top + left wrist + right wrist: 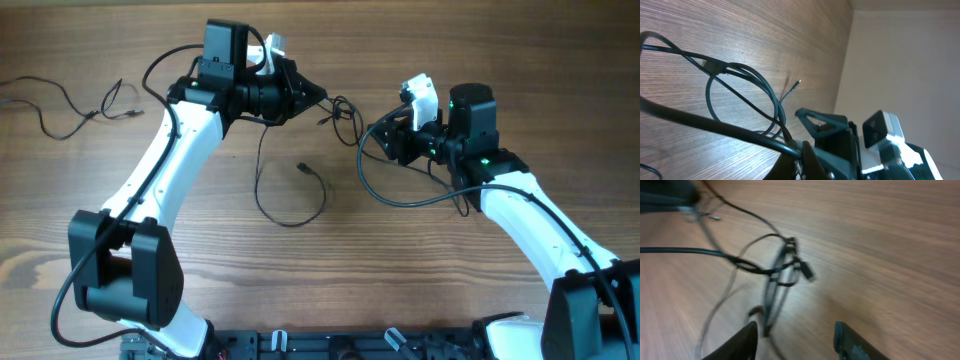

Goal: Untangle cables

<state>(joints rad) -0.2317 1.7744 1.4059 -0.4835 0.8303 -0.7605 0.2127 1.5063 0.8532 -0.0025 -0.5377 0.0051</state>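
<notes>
Left claw (pixel 318 97): clenched. The thin, dark grey-black flexible cables (pixel 258 165) run straight into its tip, so you appear to have a strand pinched there. Right claw (pixel 795 326): jaws stand apart with bare wood between them, and nothing is held. One strand passes just beside one of its fingers (pixel 746 339).

The brown wooden table (pixel 520 50) carries only some of the cables. The main bundle hangs from the left claw above it, near the middle, toward the far edge, between the two claws. A second loose cord (pixel 60 108) lies well apart from the bundle, by the far left corner.

From the left claw a long open loop (pixel 290 218) trails toward the middle of the table. Its small plug end (pixel 303 167) lies free inside the curve. The knot (pixel 785 270), where several strands cross around a short dark plug, sits just ahead of the right claw.

Handling, by judgement: the cords are light, limp and thin. They will drag along with any pull and may slip from a loose pinch. The plugs are the stiff parts and are likely to snag in loops. You would do best to take one strand just beside the knot, not the knot itself, and draw it gently away from the left claw's hold. A hard pull risks tightening the crossing.
</notes>
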